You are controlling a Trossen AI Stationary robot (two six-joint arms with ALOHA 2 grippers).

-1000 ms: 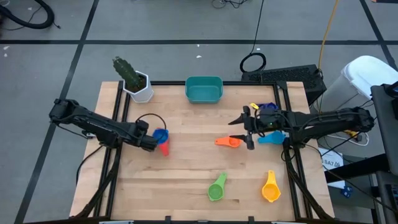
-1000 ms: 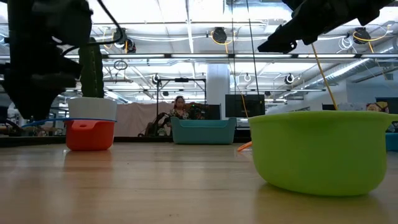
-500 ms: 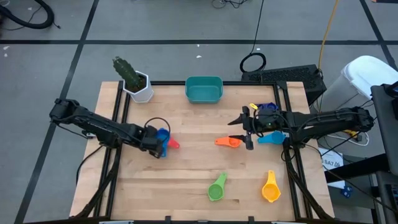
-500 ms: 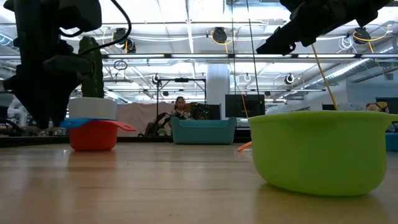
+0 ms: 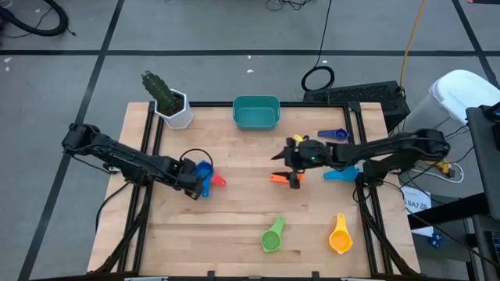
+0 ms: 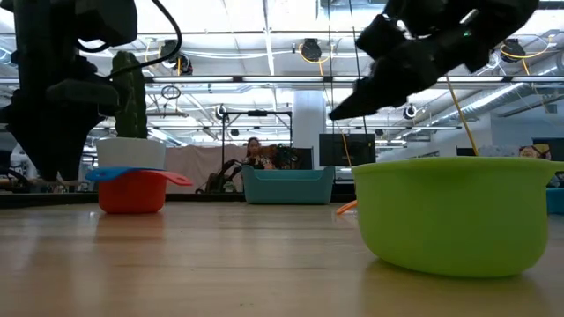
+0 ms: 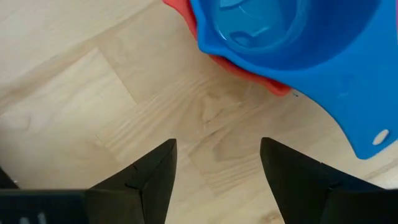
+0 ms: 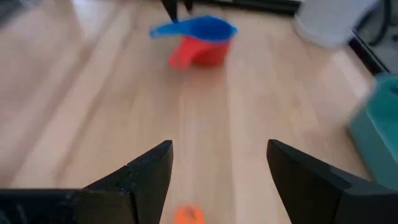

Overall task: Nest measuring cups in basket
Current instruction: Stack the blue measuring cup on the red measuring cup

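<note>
The blue cup (image 5: 203, 168) sits inside the red cup (image 5: 216, 180) at the left middle of the high view, on the worktop (image 5: 234, 226). The left claw (image 5: 195, 181) is right beside this pair with its fingers apart, holding nothing; a second ago it was closer over them, and the pair has turned a little, so the red handle now points right. That makes two cups nested.

The right claw (image 5: 286, 165) has moved left to above the orange cup (image 5: 278, 178) near the middle. Its fingers are wide apart and empty. I think it goes for the orange cup next.

The basket (image 5: 256, 112) waits at the top middle with no cups in it. The green cup (image 5: 272, 236), yellow cup (image 5: 340, 236) and dark blue cup (image 5: 333, 134) lie loose.
</note>
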